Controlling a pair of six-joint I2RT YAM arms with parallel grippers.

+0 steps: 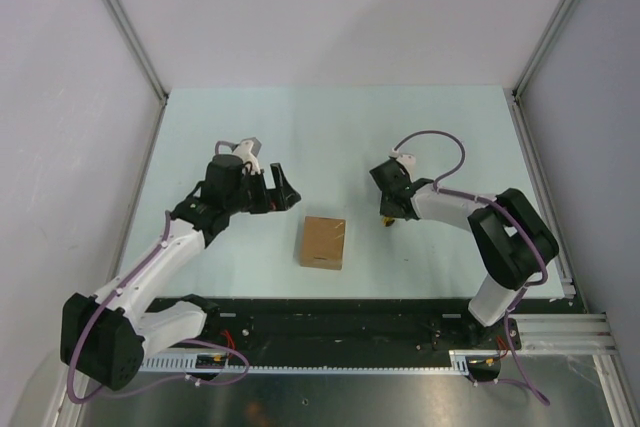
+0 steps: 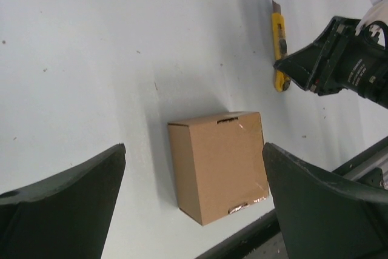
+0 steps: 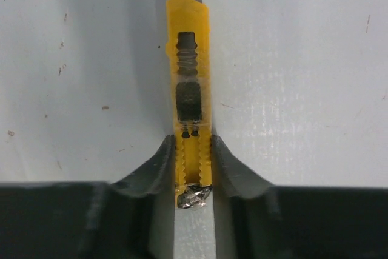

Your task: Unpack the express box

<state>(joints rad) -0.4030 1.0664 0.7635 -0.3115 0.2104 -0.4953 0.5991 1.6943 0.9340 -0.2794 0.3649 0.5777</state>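
The express box is a small plain brown cardboard box, closed, on the pale table between the arms, near the front edge. It also shows in the left wrist view. My left gripper is open and empty, up and left of the box; in its wrist view the box lies beyond the wide-open fingers. My right gripper is down at the table, right of the box, shut on the rear end of a yellow-and-black utility knife that lies on the table. The knife also shows in the left wrist view.
A black rail runs along the table's front edge just below the box. Grey walls with metal posts close in the sides and back.
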